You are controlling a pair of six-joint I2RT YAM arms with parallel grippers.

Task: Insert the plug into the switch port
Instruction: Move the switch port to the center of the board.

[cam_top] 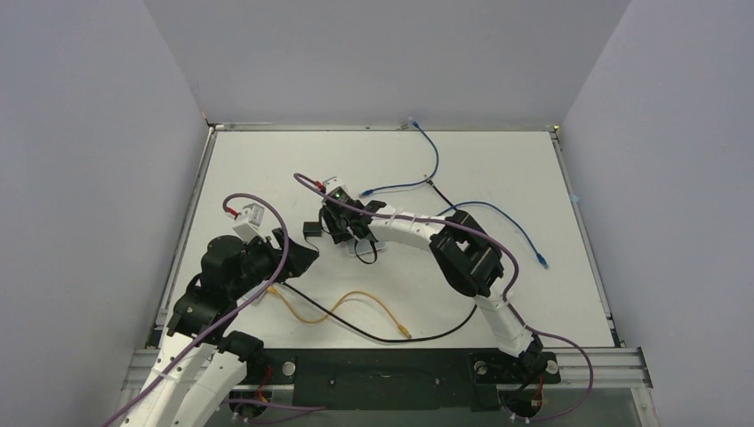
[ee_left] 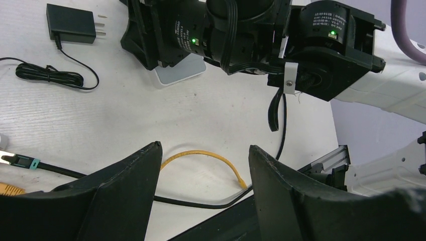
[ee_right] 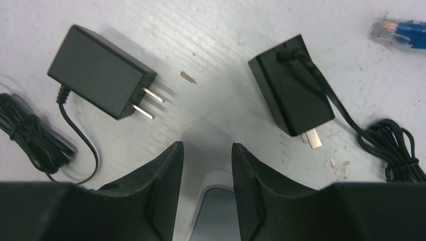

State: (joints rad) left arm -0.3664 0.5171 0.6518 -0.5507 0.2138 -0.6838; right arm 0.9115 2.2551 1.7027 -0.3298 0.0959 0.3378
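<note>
The white box with a pale grey face (ee_right: 217,208) lies flat on the table under my right gripper (ee_right: 207,144); I cannot see its port. A strip of table shows between the left finger and the box, and the right finger overlaps its edge. In the left wrist view a corner of the box (ee_left: 178,70) shows beneath that gripper. My left gripper (ee_left: 205,146) is open and empty, nearer the front of the table than the box (cam_top: 304,253). A black cable's teal-collared plug (ee_left: 20,161) and a yellow cable's plug (ee_left: 244,185) lie loose on the table.
Two black power adapters (ee_right: 100,70) (ee_right: 291,98) with bundled cords lie just beyond the box. A blue plug (ee_right: 397,30) lies at the far right. Blue cables (cam_top: 433,165) run across the back of the table. The yellow cable (cam_top: 356,302) and black cable (cam_top: 436,331) curve along the front.
</note>
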